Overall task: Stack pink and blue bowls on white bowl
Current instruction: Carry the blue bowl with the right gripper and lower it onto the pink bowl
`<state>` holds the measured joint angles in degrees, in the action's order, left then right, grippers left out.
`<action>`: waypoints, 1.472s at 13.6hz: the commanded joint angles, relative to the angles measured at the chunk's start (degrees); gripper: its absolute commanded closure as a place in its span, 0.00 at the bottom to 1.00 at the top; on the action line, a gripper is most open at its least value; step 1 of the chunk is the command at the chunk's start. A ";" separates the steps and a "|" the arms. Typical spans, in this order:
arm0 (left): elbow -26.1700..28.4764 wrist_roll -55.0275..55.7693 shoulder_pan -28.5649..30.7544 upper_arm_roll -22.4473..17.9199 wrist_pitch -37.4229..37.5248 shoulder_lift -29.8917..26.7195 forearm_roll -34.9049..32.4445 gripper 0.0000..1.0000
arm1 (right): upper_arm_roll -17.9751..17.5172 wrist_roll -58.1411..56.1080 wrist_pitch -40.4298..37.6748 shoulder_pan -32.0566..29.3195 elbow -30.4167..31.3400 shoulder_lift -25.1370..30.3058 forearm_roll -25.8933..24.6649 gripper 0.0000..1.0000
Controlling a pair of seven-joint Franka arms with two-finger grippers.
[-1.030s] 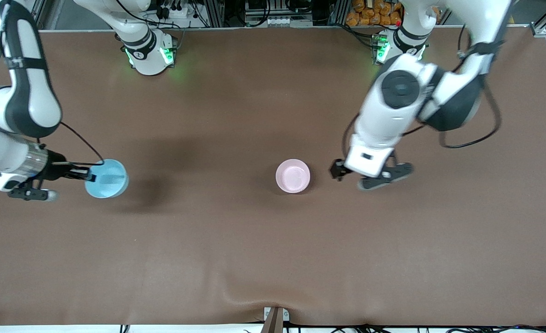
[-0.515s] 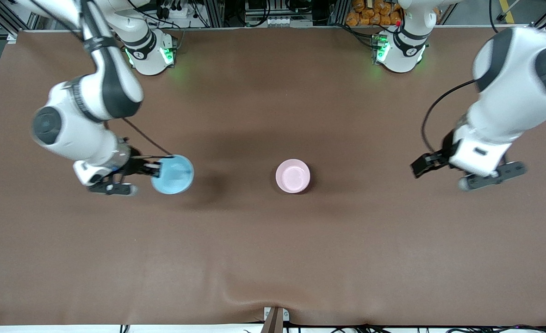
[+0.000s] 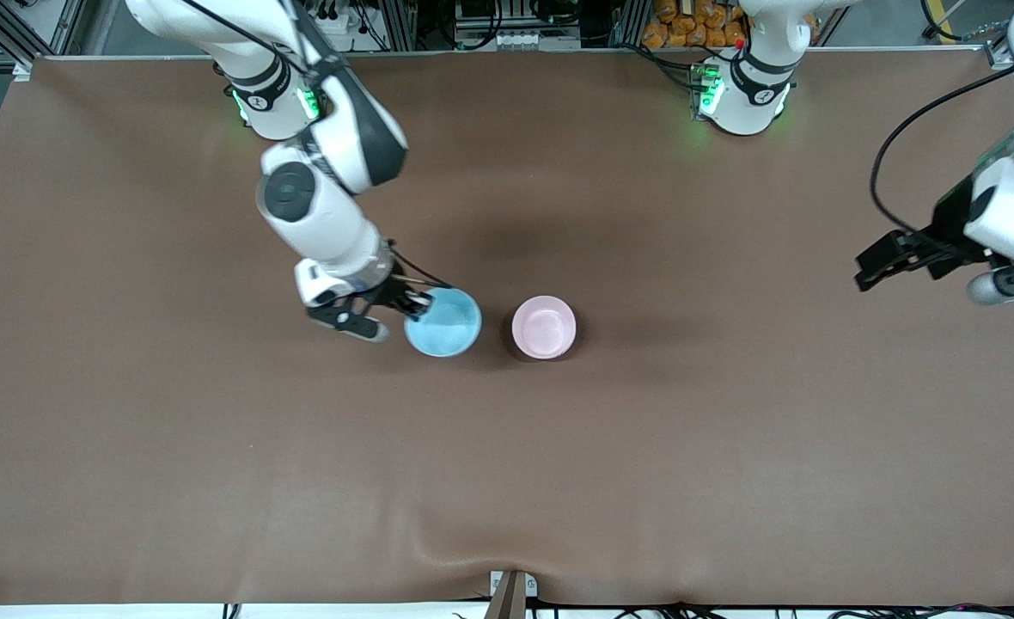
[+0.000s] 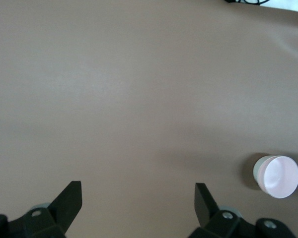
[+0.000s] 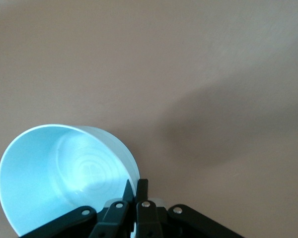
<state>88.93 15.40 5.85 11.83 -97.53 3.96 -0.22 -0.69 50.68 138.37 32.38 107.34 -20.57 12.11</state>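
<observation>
My right gripper is shut on the rim of the light blue bowl and holds it well above the table. The bowl hangs close beside the pink bowl, toward the right arm's end. In the right wrist view the fingers pinch the blue bowl's wall. The pink bowl stands upright mid-table. In the left wrist view a whitish wall shows under the pink bowl's rim; the white bowl does not show on its own. My left gripper is open and empty over the left arm's end.
The brown table cover is bare apart from the bowls. It has a raised wrinkle near the front edge. The two arm bases stand along the table's back edge.
My right gripper has carried the blue bowl from the right arm's end to just beside the pink bowl. My left arm has drawn away from the pink bowl to the left arm's end.
</observation>
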 commanded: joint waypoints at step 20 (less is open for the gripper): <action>-0.16 -2.13 -9.72 -12.53 8.67 -3.35 2.77 0.00 | 0.87 23.15 6.29 12.01 -13.82 -17.14 0.63 1.00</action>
<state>88.88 14.07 -3.94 -0.24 -89.64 1.54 1.48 -0.38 71.86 144.56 42.90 94.98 -37.02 12.10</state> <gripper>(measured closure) 0.000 0.969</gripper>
